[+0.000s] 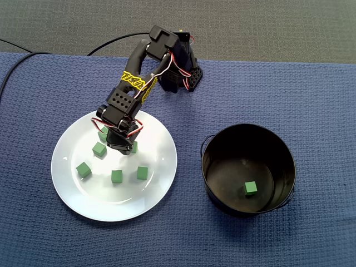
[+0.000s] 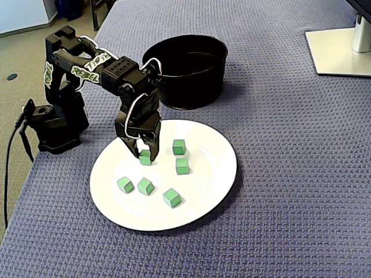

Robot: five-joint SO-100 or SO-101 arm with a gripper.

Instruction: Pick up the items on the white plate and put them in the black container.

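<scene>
The gripper (image 2: 146, 154) is down on the white plate (image 2: 214, 174). One green cube (image 2: 144, 158) sits between its two fingers. The jaws stand close on both sides of that cube. They look like they touch it, but from this side I cannot tell if they are squeezing it. So the step in hand seems to be the grab.

Five more cubes (image 2: 182, 166) lie apart from each other on the plate. One dropped cube (image 1: 251, 188) lies at the bottom of the black container (image 1: 214, 189). I think most of the job is left to do.

Next, the jaws need to pinch the cube tight. Then the arm must lift it straight up so it does not bump the cubes nearby. After that it has to carry it over the tall wall of the container and let go.

The cubes are small, with flat sides and sharp corners, and they look light. The plate is round, smooth and shiny, so a cube could slide on it. The container is round, deep and glossy. Everything rests on a bumpy blue cloth (image 1: 311, 100).
</scene>
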